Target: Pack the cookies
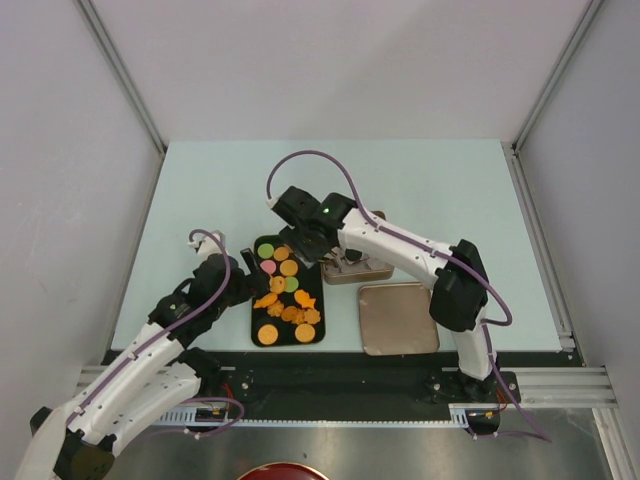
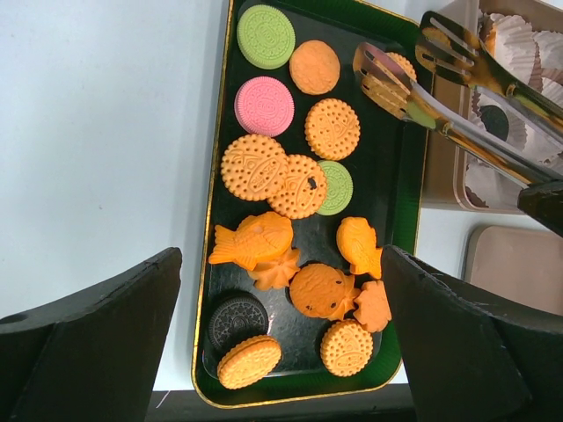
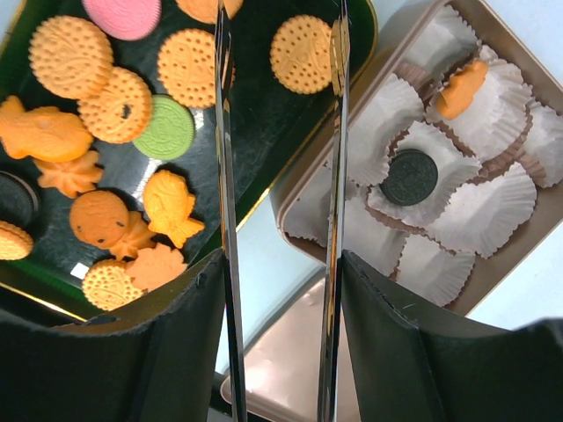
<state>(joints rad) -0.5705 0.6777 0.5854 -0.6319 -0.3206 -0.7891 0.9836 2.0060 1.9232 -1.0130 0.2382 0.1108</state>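
tongs [image 2: 462,119] in right tool [image 3: 277,286] over cookies [image 2: 264,167], maybe touching

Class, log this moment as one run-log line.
right gripper: part open, holding tongs, tips over tray | left gripper: open, empty | tin: dark cookie, orange cookie inside

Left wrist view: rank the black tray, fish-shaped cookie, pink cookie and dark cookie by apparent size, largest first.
1. black tray, by far the largest.
2. fish-shaped cookie, the longest of the three cookies.
3. pink cookie and dark cookie look about equal, so I leave them unranked.
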